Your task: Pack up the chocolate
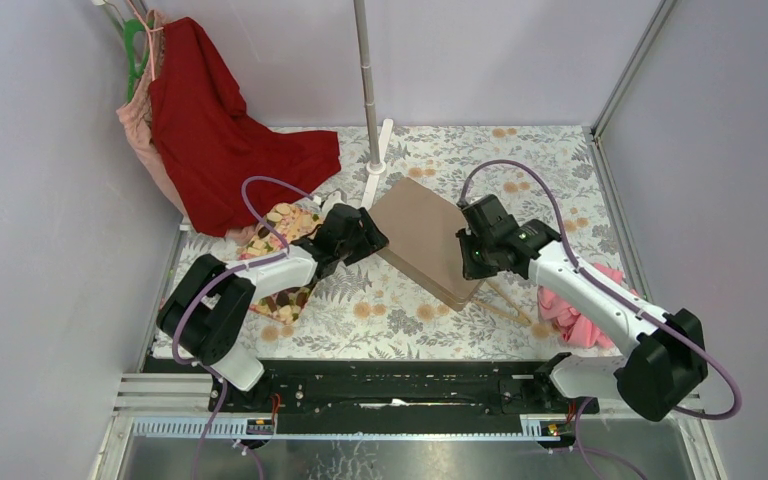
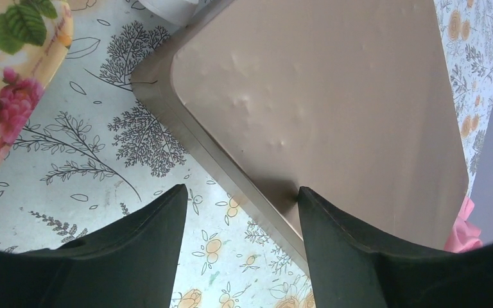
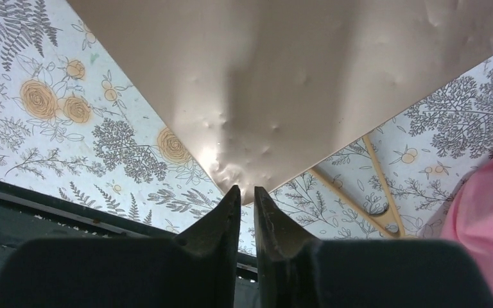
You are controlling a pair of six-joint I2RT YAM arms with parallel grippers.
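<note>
No chocolate shows; a closed tan box [image 1: 425, 235] sits cornerwise mid-table, its dimpled lid filling the left wrist view [image 2: 321, 109] and the right wrist view [image 3: 282, 77]. My left gripper [image 1: 368, 238] is open at the box's left side. In its own view [image 2: 241, 196] the lid's rim runs between the two fingers, the right finger over the lid, the left over the tablecloth. My right gripper [image 1: 475, 268] is at the box's right side. Its fingers [image 3: 247, 192] stand a thin gap apart, still closing, their tips just over the lid's near corner.
A red garment [image 1: 220, 130] hangs at the back left. A floral cloth [image 1: 280, 225] lies under the left arm. A pink cloth [image 1: 570, 300] and a wooden hanger [image 1: 508, 300] lie by the right arm. A metal pole [image 1: 368, 80] stands behind the box.
</note>
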